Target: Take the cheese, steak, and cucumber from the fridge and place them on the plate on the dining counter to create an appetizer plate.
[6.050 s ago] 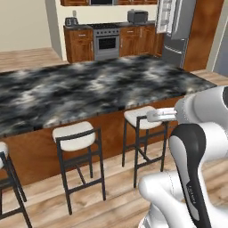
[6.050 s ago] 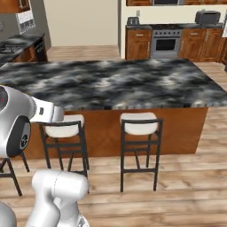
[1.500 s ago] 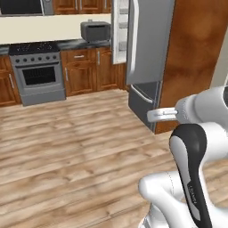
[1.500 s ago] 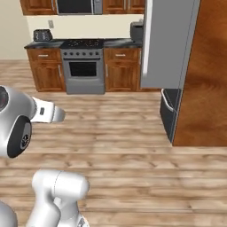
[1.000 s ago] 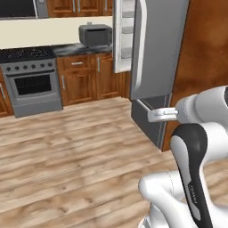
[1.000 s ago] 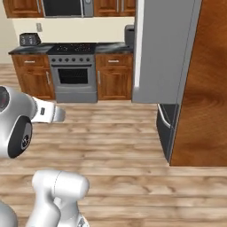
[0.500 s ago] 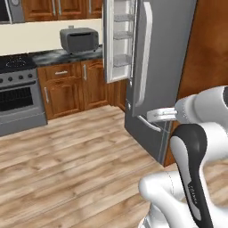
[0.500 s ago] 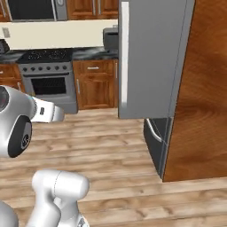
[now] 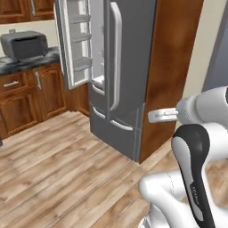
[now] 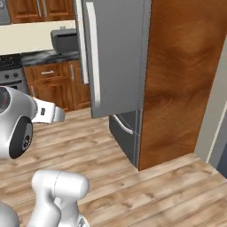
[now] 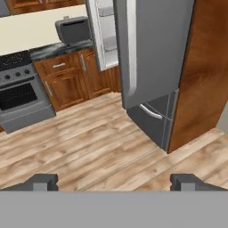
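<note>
The fridge (image 9: 122, 67) (image 10: 116, 57) (image 11: 153, 49) is tall and grey, and it stands ahead of me. Its left door (image 9: 73, 42) (image 11: 104, 31) is swung open and shows white shelves; the right door is open too, and the lower drawers are shut. My gripper (image 11: 114, 181) is open with nothing between its fingertips (image 11: 42, 180). It is well short of the fridge and above the wooden floor. The cheese, the steak and the cucumber are hidden from here. The plate and the dining counter are out of view.
A tall brown wood panel (image 9: 171, 67) (image 10: 186, 80) flanks the fridge on its right. Left of the fridge, wooden cabinets (image 9: 18, 95) carry a grey countertop oven (image 9: 24, 44) (image 11: 73, 29). A steel range (image 11: 20, 95) stands further left. Open plank floor (image 9: 67, 169) lies between me and the fridge.
The whole picture has shifted because the base moved: the fridge is now nearer and more central, and the range has slid off to the left. The gripper stays open.
</note>
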